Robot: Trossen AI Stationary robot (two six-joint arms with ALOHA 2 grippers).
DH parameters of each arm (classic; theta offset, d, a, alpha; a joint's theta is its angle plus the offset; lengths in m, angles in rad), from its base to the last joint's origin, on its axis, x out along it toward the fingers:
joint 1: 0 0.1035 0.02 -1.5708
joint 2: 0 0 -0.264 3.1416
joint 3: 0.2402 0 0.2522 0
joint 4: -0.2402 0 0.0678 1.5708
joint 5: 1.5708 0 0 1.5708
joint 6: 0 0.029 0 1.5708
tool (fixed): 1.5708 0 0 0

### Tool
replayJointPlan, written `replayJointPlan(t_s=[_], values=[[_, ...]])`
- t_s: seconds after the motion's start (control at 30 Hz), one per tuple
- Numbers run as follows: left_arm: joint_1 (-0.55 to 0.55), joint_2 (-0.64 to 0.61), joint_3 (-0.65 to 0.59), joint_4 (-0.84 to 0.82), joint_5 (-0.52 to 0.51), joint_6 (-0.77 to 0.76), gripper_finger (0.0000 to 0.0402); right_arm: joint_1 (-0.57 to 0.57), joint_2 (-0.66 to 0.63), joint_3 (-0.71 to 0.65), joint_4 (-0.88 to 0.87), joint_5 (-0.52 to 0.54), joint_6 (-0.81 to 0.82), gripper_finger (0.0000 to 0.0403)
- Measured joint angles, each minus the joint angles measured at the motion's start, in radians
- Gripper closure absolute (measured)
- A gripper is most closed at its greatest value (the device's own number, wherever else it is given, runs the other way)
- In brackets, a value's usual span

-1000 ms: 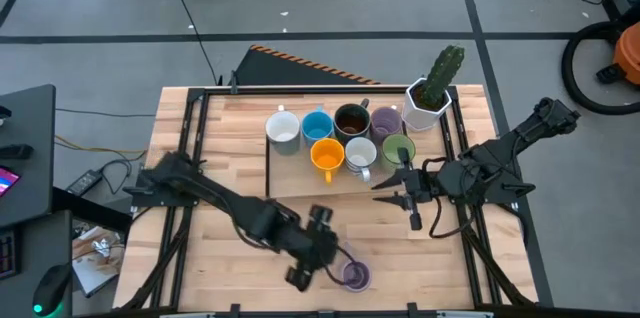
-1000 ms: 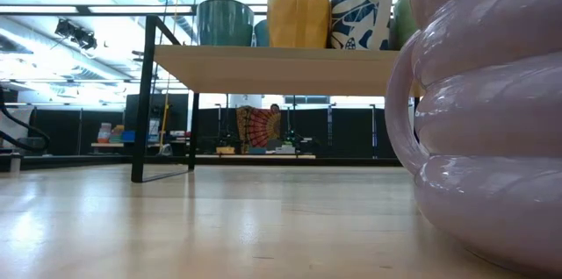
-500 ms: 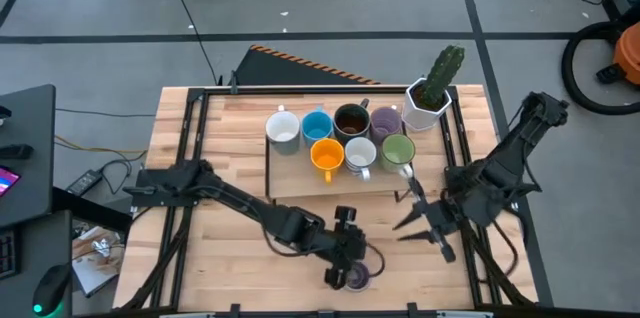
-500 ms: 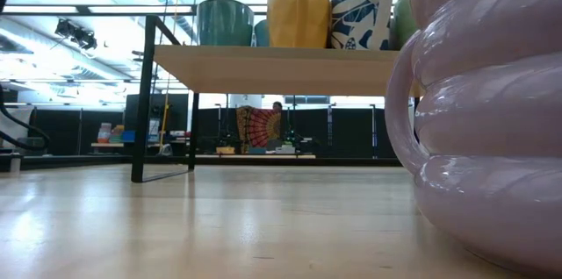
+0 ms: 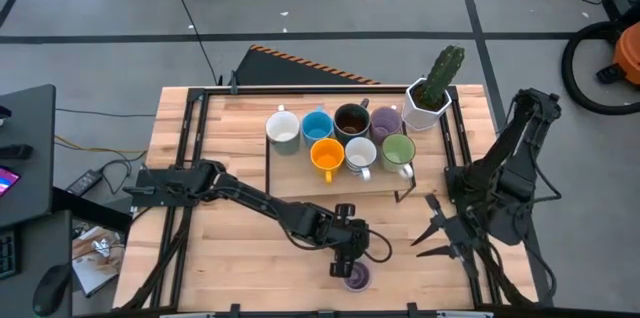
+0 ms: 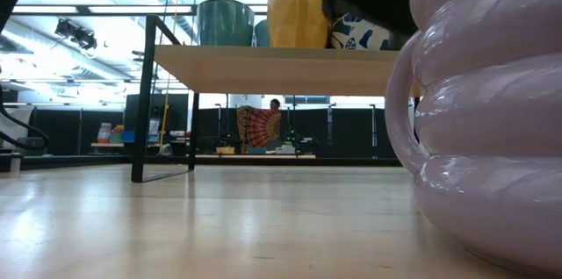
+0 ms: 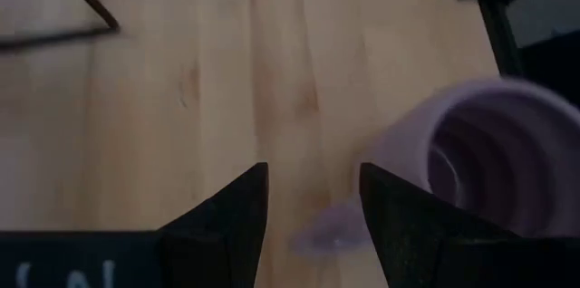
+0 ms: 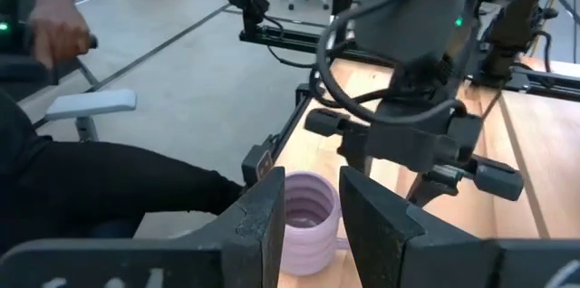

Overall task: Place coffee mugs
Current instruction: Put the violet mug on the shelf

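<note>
High view: left pincer (image 5: 347, 261) above the purple mug (image 5: 356, 277) on the table (image 5: 230, 158).
Left fingers apart, gripping nothing; right pincer (image 5: 436, 238) parted, empty, well aside.

Left gripper (image 5: 349, 261) has swung from beside the ribbed lilac ceramic mug (image 5: 356, 277) at the table's front edge to directly over it, arm now stretched further across; its dark wrist now intrudes at top of low view, partly blocking the white-and-blue patterned mug (image 6: 362, 29). Jaws narrowed a bit but still apart. Right gripper (image 5: 436, 237) has pulled back from near the green mug (image 5: 397, 150) on the raised wooden shelf (image 5: 290, 176) toward table's front-right, arm folded more upright.
</note>
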Motion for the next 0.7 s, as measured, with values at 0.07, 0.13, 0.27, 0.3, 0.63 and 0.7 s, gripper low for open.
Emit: replayJointPlan(t_s=[0.07, 0.13, 0.27, 0.3, 0.63, 0.7], values=[[-0.001, -0.001, 0.0, -0.031, 0.023, -0.017, 0.0221, 0.01, 0.0, 0.0, 0.001, 0.008, -0.001, 0.029], [-0.007, 0.0, 0.0, -0.052, 0.041, -0.031, 0.0221, 0.016, 0.0, 0.0, 0.001, 0.021, -0.002, 0.029], [-0.017, -0.001, 0.0, -0.078, -0.005, -0.006, 0.0222, 0.018, 0.002, 0.0, 0.001, 0.04, -0.002, 0.029], [-0.019, -0.001, 0.0, -0.079, -0.021, -0.001, 0.0222, 0.018, 0.004, 0.0, 0.002, 0.044, -0.002, 0.029], [-0.031, -0.001, 0.0, -0.143, 0.096, -0.099, 0.0222, 0.018, 0.017, 0.0, 0.002, 0.044, 0.006, 0.029], [-0.041, -0.001, 0.0, -0.162, 0.107, -0.115, 0.0222, 0.018, 0.017, 0.0, 0.002, 0.045, 0.011, 0.029]])
